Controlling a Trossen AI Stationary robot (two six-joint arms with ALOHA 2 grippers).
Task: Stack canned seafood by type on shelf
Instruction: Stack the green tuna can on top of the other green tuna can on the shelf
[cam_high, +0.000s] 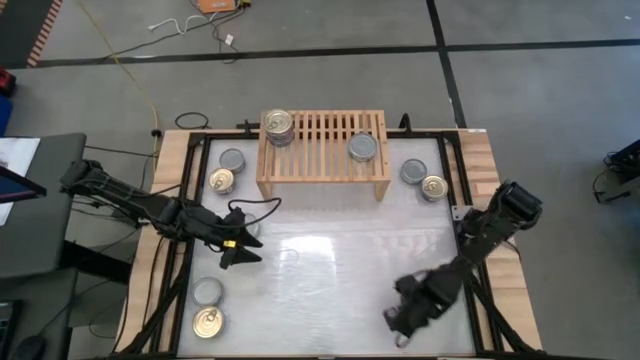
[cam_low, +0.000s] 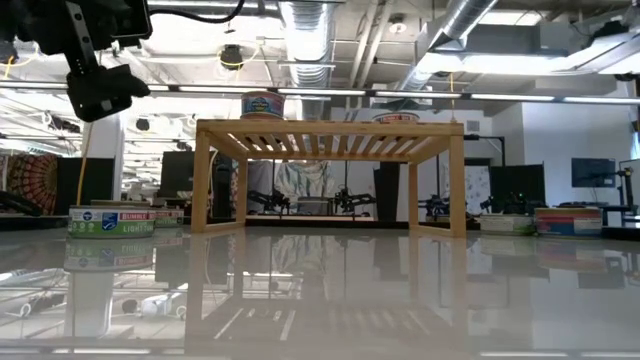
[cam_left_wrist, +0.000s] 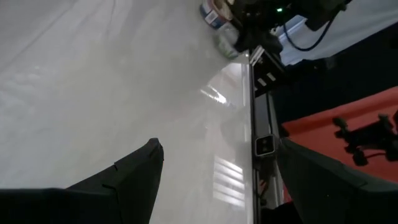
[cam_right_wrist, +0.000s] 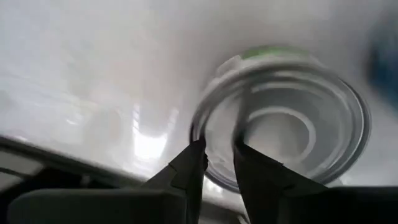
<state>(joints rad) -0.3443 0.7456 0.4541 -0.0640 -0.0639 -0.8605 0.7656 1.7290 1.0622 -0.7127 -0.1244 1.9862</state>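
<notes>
Silver-topped tin (cam_right_wrist: 283, 134) sits at the table's near right corner, right in front of the right gripper (cam_right_wrist: 219, 163), whose fingers are still part open at its rim, while the left gripper (cam_high: 243, 247) hangs open, well apart.

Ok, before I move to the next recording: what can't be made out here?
- Can under the right gripper: blurred in the right wrist view, label unreadable; the arm covers it in the high view.
- Cans on the shelf: the low view shows only their sides, tops hidden.
- Left gripper: cut off by the low view's top edge.
</notes>
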